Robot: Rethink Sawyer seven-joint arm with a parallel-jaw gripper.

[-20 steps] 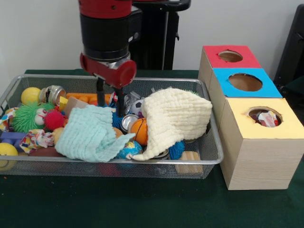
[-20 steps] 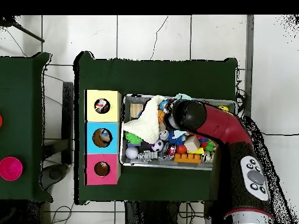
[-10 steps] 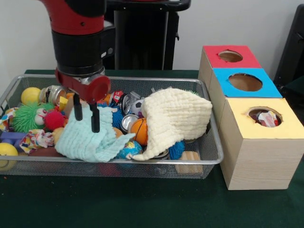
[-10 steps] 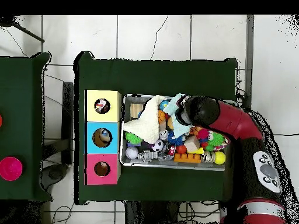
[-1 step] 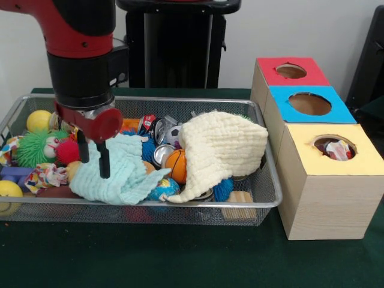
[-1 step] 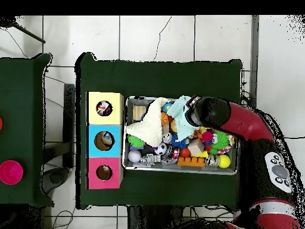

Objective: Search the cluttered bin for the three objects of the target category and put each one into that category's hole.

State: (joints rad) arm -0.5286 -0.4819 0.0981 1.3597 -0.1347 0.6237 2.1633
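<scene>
Hovering hand, fingers apart, over crumpled mint cloth.

A wire mesh bin sits on the green table, heaped with balls, crushed cans, soft toys and blocks; a pale mint cloth lies crumpled over its middle and a cream cloth drapes over the end toward the boxes. Just beside that end, three boxes stand in a row, each with a round hole on top: red, blue, and yellow, whose hole shows something inside.
</scene>
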